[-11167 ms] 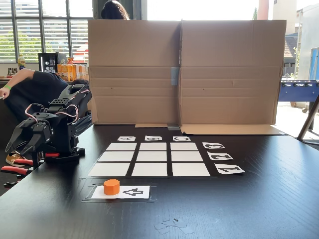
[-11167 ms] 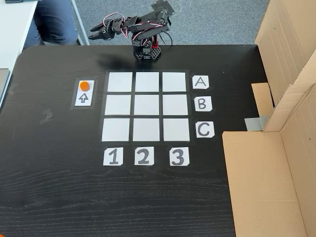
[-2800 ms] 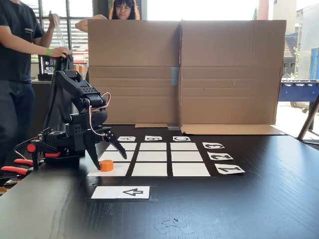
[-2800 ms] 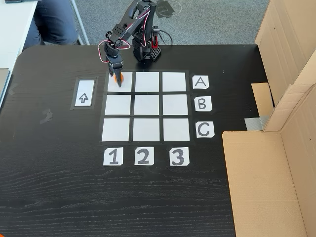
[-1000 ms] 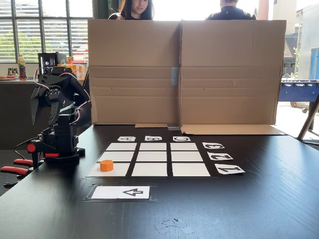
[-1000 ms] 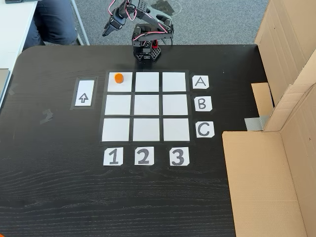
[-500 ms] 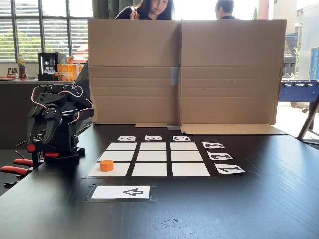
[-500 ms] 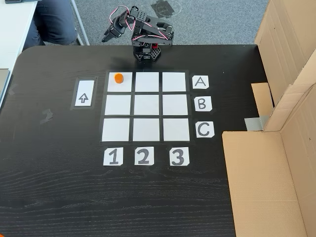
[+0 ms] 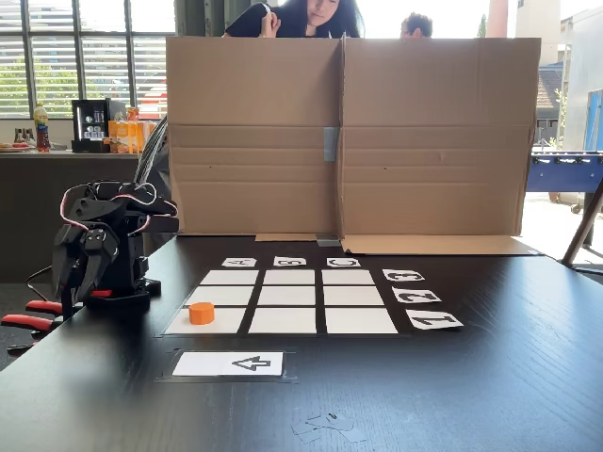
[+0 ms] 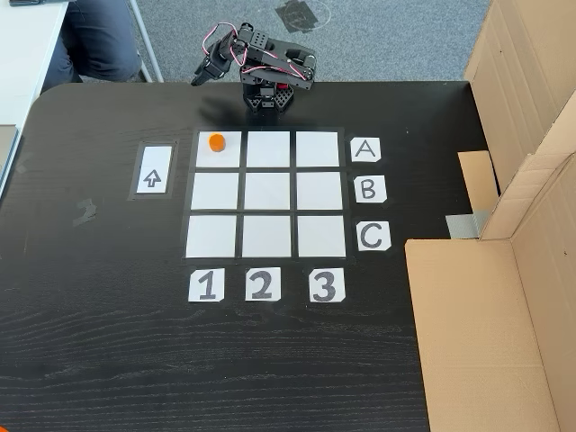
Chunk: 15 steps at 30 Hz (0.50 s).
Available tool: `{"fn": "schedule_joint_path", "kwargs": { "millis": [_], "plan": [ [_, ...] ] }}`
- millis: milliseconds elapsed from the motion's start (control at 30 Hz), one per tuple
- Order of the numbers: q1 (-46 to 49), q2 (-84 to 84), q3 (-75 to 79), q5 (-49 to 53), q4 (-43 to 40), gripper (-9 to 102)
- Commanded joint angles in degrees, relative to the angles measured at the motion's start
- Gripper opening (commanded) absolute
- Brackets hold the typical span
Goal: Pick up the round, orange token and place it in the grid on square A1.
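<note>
The round, orange token (image 10: 216,142) stands upright on square A1 (image 10: 226,156), the corner cell of the grid (image 10: 266,192) nearest the arm, beside the top edge of that cell. In the low fixed view the token (image 9: 202,313) sits on the near-left cell (image 9: 224,322) of the grid (image 9: 283,299). My gripper (image 9: 72,294) hangs fingers-down off the table's left side, well clear of the token, fingers slightly apart and holding nothing. From above, the gripper (image 10: 199,77) points left of the arm's base (image 10: 266,95).
A white arrow card (image 10: 153,170) lies bare left of the grid. Letter cards A–C (image 10: 370,189) and number cards 1–3 (image 10: 261,284) edge the grid. A tall cardboard wall (image 9: 349,137) stands at the table's far side, people behind it. Red-handled pliers (image 9: 26,320) lie near the base.
Over the last second the arm has shifted only a little, staying low beside its base. The token stays on A1, where it was let go earlier.
</note>
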State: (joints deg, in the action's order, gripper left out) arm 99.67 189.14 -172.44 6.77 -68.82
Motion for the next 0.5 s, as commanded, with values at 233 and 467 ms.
{"fn": "schedule_joint_path", "kwargs": {
  "millis": [233,467],
  "plan": [
    [1.32,1.32,-0.44,1.58,1.67,10],
    [1.67,1.32,-2.55,1.76,3.78,2]
  ]
}}
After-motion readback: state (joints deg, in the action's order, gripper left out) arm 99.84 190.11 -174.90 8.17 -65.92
